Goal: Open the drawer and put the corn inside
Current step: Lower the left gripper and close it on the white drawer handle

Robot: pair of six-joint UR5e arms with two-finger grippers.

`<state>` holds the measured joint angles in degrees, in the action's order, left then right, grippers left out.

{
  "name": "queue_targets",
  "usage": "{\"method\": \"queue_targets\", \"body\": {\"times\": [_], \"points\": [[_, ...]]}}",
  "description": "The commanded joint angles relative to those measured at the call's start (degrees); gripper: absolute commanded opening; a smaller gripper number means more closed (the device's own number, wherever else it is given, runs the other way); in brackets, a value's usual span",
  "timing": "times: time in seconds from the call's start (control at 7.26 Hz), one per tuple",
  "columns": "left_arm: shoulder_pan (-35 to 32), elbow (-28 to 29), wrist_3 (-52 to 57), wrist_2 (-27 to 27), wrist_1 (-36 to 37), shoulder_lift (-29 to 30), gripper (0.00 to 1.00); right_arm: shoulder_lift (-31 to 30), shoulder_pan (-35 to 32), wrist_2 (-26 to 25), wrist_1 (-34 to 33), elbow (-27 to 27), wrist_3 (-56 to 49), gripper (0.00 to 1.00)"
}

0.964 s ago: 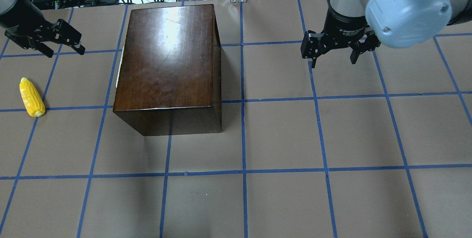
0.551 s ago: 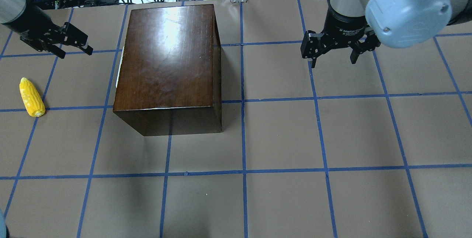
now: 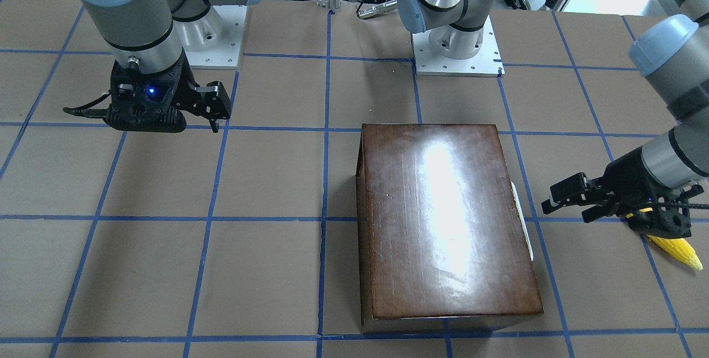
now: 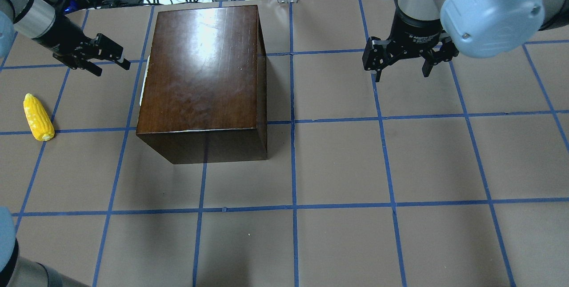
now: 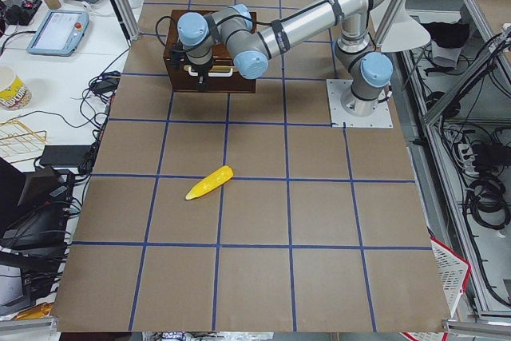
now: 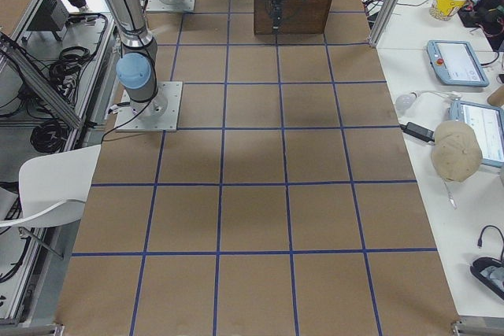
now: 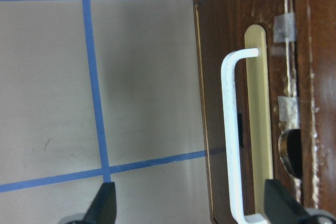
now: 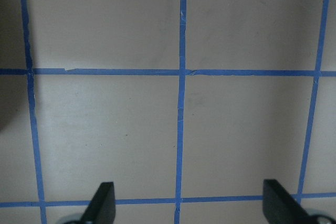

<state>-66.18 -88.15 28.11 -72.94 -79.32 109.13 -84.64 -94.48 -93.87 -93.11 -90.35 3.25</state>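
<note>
Left gripper (image 4: 111,67): jaws wide apart, empty, aimed at the handle (image 7: 231,135) of the drawer (image 7: 215,103), just short of it, touching nothing.
Right gripper (image 4: 401,73): jaws apart, empty, hovering over bare surface (image 4: 400,158) well right of the box (image 4: 202,69); "Adaptive" in white print on its black collar.
Drawer: closed; scuffed dark-brown front, white bracket-shaped handle over a pale slot.
Box: glossy dark-brown wood, rectangular.
Corn (image 4: 38,117): yellow, tapered, kernelled cob lying on the surface left of the box, well apart.
Surface: matte brown sheet, blue tape grid.

The left gripper (image 4: 113,68) is opened wide and is pointed mostly down. The right gripper (image 4: 401,75) is opened wide and is pointed straight down.
</note>
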Motion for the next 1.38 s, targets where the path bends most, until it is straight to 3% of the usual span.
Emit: {"method": "queue_targets", "body": {"times": [0.0,0.55,1.24], "points": [[0.0,-0.1,0.1,1.3,0.1,2.0,1.0,0.0,0.0,0.0,0.0,0.0,0.0,1.0],[0.0,-0.3,-0.1,5.3,-0.1,4.2,1.0,0.0,0.0,0.0,0.0,0.0,0.0,1.0],[0.0,-1.1,0.0,5.6,-0.1,5.7,1.0,0.0,0.0,0.0,0.0,0.0,0.0,1.0]]}}
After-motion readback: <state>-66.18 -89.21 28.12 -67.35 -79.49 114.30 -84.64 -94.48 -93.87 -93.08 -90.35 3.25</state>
